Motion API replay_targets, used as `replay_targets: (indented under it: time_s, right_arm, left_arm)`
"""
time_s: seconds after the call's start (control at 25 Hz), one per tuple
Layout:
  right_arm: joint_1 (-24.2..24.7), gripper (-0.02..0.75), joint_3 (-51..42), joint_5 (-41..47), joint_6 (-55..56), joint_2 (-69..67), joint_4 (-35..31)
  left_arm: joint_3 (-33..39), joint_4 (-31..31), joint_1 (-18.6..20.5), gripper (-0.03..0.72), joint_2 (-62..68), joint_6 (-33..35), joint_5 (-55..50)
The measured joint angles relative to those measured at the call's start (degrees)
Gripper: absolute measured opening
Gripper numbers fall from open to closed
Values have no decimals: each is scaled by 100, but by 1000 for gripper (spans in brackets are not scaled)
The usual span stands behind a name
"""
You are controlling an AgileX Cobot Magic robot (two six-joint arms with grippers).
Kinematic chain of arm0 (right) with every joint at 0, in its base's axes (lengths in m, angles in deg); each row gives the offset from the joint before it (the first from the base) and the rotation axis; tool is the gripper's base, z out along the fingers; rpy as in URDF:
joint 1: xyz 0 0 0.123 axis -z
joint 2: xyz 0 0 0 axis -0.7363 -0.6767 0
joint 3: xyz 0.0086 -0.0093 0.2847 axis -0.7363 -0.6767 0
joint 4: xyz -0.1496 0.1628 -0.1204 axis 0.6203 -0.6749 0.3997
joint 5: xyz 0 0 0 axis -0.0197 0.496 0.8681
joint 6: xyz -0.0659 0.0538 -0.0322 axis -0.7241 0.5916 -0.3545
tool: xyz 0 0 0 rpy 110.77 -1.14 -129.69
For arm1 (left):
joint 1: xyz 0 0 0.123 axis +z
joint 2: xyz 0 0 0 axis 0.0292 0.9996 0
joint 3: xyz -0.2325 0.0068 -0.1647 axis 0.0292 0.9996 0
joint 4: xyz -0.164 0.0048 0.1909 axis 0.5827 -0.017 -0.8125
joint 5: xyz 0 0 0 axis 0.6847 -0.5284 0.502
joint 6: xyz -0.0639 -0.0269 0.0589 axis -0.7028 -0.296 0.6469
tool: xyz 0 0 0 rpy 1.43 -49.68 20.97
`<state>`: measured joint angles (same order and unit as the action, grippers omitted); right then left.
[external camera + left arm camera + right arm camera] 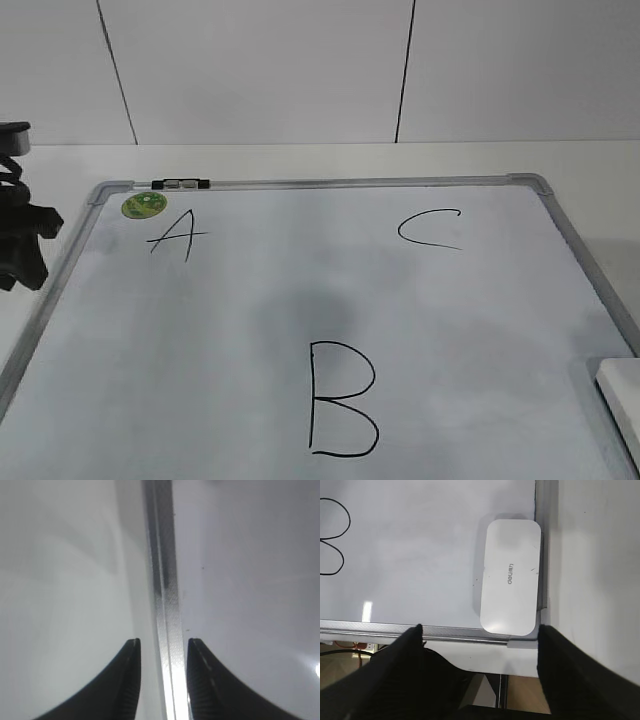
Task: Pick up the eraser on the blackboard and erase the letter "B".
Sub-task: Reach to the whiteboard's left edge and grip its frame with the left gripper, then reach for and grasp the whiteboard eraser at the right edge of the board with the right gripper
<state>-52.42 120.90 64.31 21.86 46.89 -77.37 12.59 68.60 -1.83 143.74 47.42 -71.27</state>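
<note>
The eraser [511, 576] lies flat on the blackboard [420, 545], tucked into a corner of it, its long axis running along the frame edge beside it and its grey lettering reading along that same axis; one long side sits just beside the frame and one short end reaches the frame's other rail. In the exterior view only a sliver of the eraser [620, 392] shows at the right border. The letter "B" [340, 398] stands well apart from it near the board's lower middle, with bare white surface between them; "A" [175, 236] and "C" [430, 229] sit farther up, and a round green sticker [144, 205] and a black-and-silver clip [180, 184] mark the top left edge. The right gripper [480, 630] hangs above the eraser's corner with its jaws spread wide, holding nothing. The left gripper [162, 645] stands parted, straddling the board's left frame rail [165, 580], empty. The board rests on a white table [300, 160] against a pale panelled wall [260, 70].
</note>
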Motion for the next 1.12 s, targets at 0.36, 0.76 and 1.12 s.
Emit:
replay_targets:
  time_s: [0.36,0.76,1.12]
  right_arm:
    - [0,569,0,0,0,0,0]
    - [0,569,0,0,0,0,0]
    - [0,569,0,0,0,0,0]
  left_arm:
    - [-13,-238,-122,240,307,-47,316]
    - [-16,-248,-122,237,651,-47,429]
    - [-38,-263,-122,177,730,-51,441]
